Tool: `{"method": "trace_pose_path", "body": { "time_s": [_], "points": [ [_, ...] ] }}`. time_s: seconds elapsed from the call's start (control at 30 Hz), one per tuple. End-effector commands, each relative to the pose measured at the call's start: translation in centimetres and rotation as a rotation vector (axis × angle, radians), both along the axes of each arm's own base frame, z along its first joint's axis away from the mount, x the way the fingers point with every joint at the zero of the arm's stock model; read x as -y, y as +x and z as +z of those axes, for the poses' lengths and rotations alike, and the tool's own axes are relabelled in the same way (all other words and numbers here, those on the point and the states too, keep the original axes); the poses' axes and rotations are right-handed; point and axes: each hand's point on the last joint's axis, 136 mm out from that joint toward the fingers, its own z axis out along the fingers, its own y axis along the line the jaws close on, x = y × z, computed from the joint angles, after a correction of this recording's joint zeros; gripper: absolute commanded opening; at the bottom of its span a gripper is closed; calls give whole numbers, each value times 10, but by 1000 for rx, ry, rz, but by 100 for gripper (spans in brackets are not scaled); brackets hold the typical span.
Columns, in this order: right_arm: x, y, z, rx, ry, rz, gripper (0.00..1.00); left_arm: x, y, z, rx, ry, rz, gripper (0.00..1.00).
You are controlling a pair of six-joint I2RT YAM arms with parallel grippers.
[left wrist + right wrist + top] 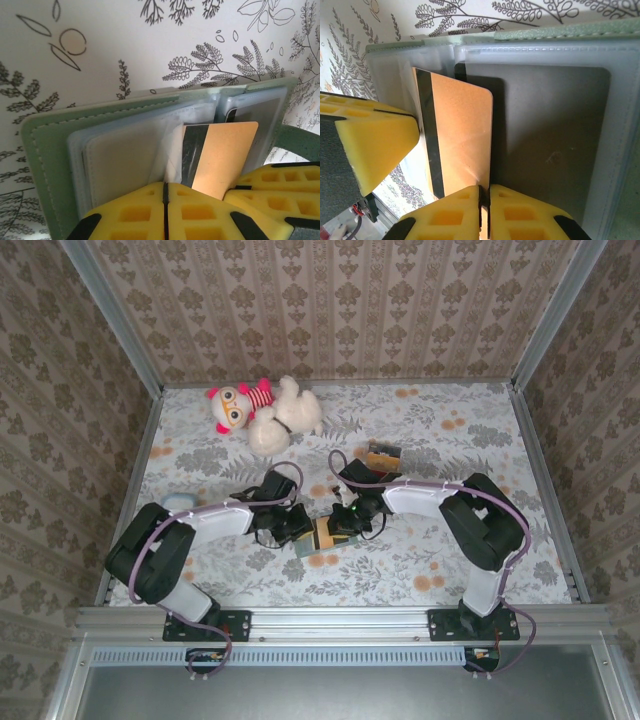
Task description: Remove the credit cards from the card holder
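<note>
Pinching card (460, 135) edge w/ R tool (485, 200), L tool (165, 200) clamping card holder (50, 150)

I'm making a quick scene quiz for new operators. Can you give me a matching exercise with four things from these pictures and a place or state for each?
Things:
1. tan card
2. dark card
3. card holder
4. cream plush bear

Places or states:
a. a little left of the table's middle, near the back wall
b. inside a clear sleeve
c. pinched in the right gripper, partly out of its sleeve
d. lying open, green cover around clear sleeves

Pairs: 1-c, 2-b, 3-d, 4-a
</note>
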Motion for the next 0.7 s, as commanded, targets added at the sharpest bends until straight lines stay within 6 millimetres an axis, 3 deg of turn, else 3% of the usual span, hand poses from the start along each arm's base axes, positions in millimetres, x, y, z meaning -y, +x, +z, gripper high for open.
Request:
{"method": "trace_pose_path", "body": {
  "time_s": [0.0,0.4,0.53,0.67],
  "points": [
    [-10,3,3,-14,51,13,16,-10,-11,-11,-38,66,-13,8],
    [-29,10,13,-26,183,-21,19,-12,-20,-23,-65,87,-3,8],
    [-28,13,18,-4,194,-50,13,-10,-16,-17,-50,73,0,9],
    [-13,16,28,54,154,-72,5,-4,-3,4,-3,17,3,16]
  ]
}}
